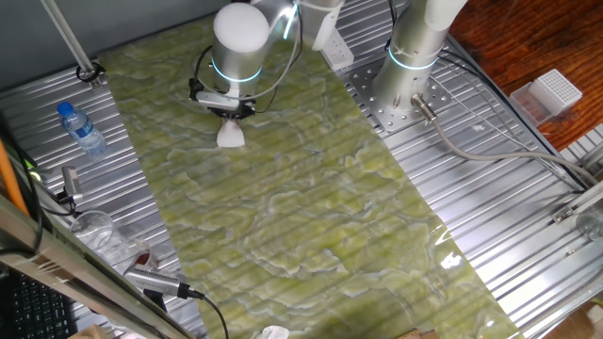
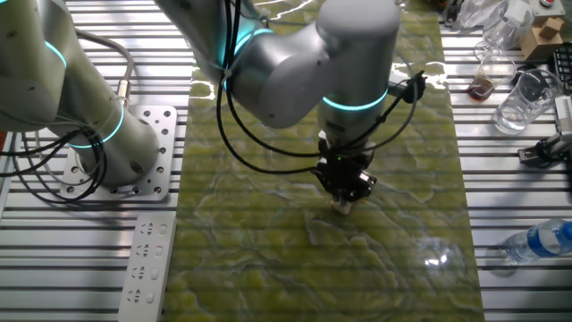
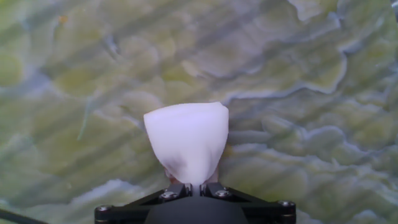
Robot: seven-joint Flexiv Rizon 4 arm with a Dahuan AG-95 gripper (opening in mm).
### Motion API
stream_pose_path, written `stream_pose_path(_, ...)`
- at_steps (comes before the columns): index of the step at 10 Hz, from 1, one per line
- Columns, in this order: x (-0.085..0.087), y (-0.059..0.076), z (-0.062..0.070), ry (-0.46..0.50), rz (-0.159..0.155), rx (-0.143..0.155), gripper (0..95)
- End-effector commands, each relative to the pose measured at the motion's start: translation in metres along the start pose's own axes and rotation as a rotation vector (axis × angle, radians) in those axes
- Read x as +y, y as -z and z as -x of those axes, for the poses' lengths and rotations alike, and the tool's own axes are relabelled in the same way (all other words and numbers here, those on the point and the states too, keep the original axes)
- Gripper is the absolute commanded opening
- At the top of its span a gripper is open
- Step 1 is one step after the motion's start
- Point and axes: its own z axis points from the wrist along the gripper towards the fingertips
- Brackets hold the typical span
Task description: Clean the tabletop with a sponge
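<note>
The hand [image 1: 230, 111] squeezes the white sponge [image 1: 231, 136] tight and presses it down on the green desk [image 1: 311, 217], near the far edge where the robot stands. A water bottle [image 1: 81, 129] stands beside it.

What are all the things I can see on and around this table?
tabletop: one, green-yellow marbled sheet, centre
sponge: one, white, pinched in the pincer, low over the sheet
metal surface: ribbed silver, both sides of the sheet
water bottle: one, clear with blue cap, standing on the metal
power strip: one, white, on the metal
glassware: several clear pieces, at the metal's edge
white scrap: one, sheet's near edge
arm: one, grey-white with lit cyan rings
pincer: one, black, shut on the sponge
</note>
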Motion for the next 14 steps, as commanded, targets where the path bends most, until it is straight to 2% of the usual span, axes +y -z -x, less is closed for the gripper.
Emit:
stream_pose_path(1,-0.002,0.001,-0.001,0.003,0.005,0.006,0.0)
stream_pose_path(3,-0.005,0.002,-0.003,0.011,0.002,0.013,0.0)
stream_pose_path(7,-0.004,0.004,-0.004,-0.097,0.073,-0.03,0.0)
stream_pose_path(8,-0.003,0.003,-0.004,-0.14,0.11,-0.042,0.0)
stream_pose_path(10,0.0,0.001,0.0,-0.202,0.154,-0.058,0.0)
stream_pose_path(11,0.003,0.001,0.001,-0.23,0.17,-0.062,0.0)
stream_pose_path(14,0.011,0.001,0.006,-0.263,0.182,-0.063,0.0)
